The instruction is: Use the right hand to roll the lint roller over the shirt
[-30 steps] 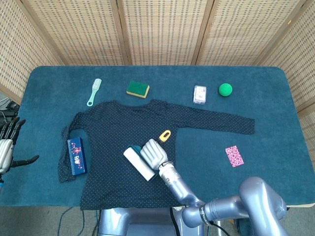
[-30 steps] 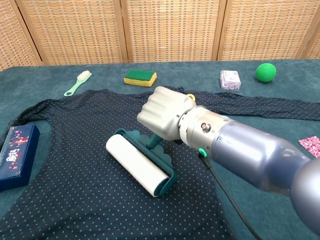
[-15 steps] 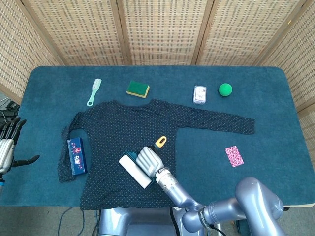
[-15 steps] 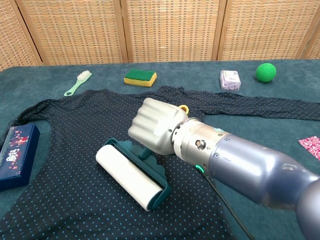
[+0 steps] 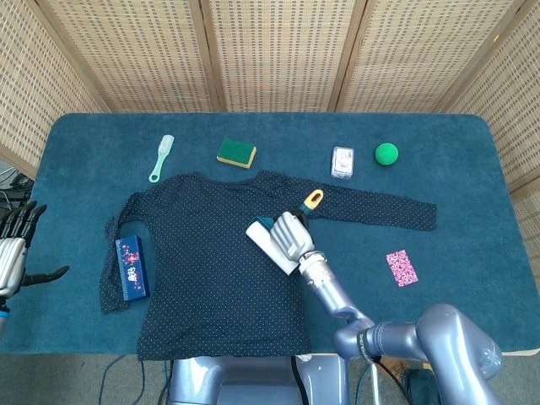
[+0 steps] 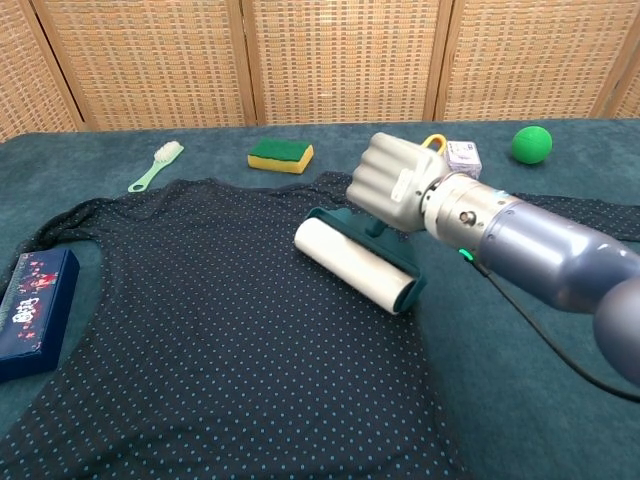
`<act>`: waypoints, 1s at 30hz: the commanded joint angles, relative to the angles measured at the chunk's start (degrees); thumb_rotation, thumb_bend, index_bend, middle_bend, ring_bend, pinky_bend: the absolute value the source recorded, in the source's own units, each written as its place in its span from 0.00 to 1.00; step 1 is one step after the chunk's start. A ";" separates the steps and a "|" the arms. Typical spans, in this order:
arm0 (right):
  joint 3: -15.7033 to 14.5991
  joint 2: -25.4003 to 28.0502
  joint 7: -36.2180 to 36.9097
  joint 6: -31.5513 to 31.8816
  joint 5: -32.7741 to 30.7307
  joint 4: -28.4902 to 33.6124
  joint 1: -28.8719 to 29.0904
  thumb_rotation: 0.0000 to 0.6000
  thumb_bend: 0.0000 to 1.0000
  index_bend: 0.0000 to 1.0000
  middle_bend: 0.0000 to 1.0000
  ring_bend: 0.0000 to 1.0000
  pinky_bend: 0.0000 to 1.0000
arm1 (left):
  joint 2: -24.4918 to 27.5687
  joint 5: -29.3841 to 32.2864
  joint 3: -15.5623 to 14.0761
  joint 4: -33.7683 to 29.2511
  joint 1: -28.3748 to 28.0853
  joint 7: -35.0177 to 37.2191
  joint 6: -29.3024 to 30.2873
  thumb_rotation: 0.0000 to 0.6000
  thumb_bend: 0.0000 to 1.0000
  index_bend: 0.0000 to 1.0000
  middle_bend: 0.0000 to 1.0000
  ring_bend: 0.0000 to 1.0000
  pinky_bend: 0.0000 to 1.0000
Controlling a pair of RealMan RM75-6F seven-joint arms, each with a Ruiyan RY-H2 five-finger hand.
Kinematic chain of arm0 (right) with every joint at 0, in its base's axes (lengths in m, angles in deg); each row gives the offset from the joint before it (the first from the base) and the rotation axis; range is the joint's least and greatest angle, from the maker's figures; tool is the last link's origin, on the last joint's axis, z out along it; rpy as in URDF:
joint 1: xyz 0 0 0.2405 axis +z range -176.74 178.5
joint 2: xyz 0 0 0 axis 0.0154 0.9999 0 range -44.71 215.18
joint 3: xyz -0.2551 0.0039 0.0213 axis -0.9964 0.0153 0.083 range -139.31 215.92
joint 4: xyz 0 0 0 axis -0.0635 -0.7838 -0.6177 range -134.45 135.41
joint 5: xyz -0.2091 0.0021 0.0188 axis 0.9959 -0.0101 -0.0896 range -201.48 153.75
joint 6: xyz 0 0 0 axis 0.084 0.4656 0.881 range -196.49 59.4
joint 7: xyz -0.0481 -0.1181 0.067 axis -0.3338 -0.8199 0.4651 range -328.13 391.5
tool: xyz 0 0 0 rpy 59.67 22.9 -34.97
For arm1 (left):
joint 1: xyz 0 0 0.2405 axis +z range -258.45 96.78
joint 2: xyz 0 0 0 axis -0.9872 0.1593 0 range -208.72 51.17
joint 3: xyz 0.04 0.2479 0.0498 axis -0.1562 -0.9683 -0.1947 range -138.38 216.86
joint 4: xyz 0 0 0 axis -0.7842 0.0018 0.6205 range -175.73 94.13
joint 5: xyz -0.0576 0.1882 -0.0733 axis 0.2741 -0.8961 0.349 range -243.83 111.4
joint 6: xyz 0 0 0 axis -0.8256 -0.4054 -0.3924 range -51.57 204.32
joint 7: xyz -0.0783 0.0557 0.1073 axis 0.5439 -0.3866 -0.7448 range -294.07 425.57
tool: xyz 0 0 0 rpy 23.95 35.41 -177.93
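A dark blue dotted shirt [image 5: 211, 253] [image 6: 200, 320] lies flat in the middle of the table. My right hand [image 5: 291, 235] [image 6: 393, 184] grips the handle of the lint roller [image 5: 268, 244] [image 6: 352, 262]. Its white roll in a teal frame rests on the shirt's upper right chest, near the sleeve. The orange loop at the handle's end [image 5: 313, 200] [image 6: 434, 142] sticks out past my fist. My left hand [image 5: 13, 251] hangs at the far left edge of the head view, off the table, fingers spread and holding nothing.
A blue patterned box [image 5: 132, 267] [image 6: 32, 311] lies on the shirt's left sleeve. Along the back sit a mint brush [image 5: 160, 158], a green-yellow sponge [image 5: 236, 153], a small white packet [image 5: 342, 161] and a green ball [image 5: 386, 153]. A pink card [image 5: 402, 267] lies at the right.
My right hand has rolled the lint roller up and to the right across the shirt, from the lower middle to the upper right chest. The left hand has stayed still.
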 commanded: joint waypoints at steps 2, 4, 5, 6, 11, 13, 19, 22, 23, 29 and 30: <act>0.08 0.56 0.52 -1.00 0.44 -1.50 -0.83 1.00 0.85 0.72 1.00 1.00 1.00 | -0.05 0.03 -0.01 -0.04 -0.03 -0.10 -0.02 1.00 0.00 0.00 0.00 0.00 0.00; -0.59 0.76 -0.15 -1.59 1.21 -1.28 -1.00 1.00 0.85 0.72 1.00 1.00 1.00 | -0.11 0.08 -0.01 -0.07 -0.07 -0.27 -0.03 1.00 0.00 0.00 0.00 0.00 0.00; -0.80 0.74 -0.55 -1.70 1.62 -0.75 -1.07 1.00 0.85 0.72 1.00 1.00 1.00 | -0.16 0.17 0.02 -0.06 -0.08 -0.44 0.01 1.00 0.00 0.00 0.00 0.00 0.00; -0.81 0.67 -0.83 -1.67 1.85 -0.23 -1.12 1.00 0.85 0.72 1.00 1.00 1.00 | -0.24 0.23 0.05 -0.03 -0.12 -0.64 0.02 1.00 0.00 0.00 0.00 0.00 0.00; -0.50 0.18 -2.15 -0.62 4.52 3.58 -0.83 1.00 0.85 0.72 1.00 1.00 1.00 | -0.55 0.29 -0.07 -0.08 -0.30 -1.41 -0.18 1.00 0.00 0.00 0.00 0.00 0.00; -0.51 0.01 -2.95 -0.17 5.33 4.82 -0.81 1.00 0.85 0.72 1.00 1.00 1.00 | -0.60 0.29 -0.11 -0.17 -0.33 -1.64 -0.18 1.00 0.00 0.00 0.00 0.00 0.00; -1.52 -1.09 -6.67 0.00 7.21 8.34 -0.61 1.00 0.85 0.72 1.00 1.00 1.00 | -0.89 0.38 -0.11 -0.27 -0.27 -2.29 0.18 1.00 0.00 0.00 0.00 0.00 0.00; -2.25 -1.76 -7.99 0.04 8.46 10.48 -0.71 1.00 0.85 0.72 1.00 1.00 1.00 | -1.07 0.13 -0.32 -0.46 -0.23 -2.87 0.36 1.00 0.00 0.00 0.00 0.00 0.00; -2.35 -1.88 -8.37 0.08 8.71 11.15 -0.80 1.00 0.85 0.72 1.00 1.00 1.00 | -1.14 0.13 -0.34 -0.47 -0.23 -3.01 0.37 1.00 0.00 0.00 0.00 0.00 0.00; -2.82 -2.14 -9.59 -0.06 9.81 14.03 -1.29 1.00 0.85 0.72 1.00 1.00 1.00 | -1.23 0.19 -0.40 -0.64 -0.22 -3.38 0.44 1.00 0.00 0.00 0.00 0.00 0.00; -2.90 -2.16 -9.68 -0.13 9.98 14.14 -1.31 1.00 0.85 0.72 1.00 1.00 1.00 | -1.22 0.18 -0.41 -0.67 -0.22 -3.43 0.46 1.00 0.00 0.00 0.00 0.00 0.00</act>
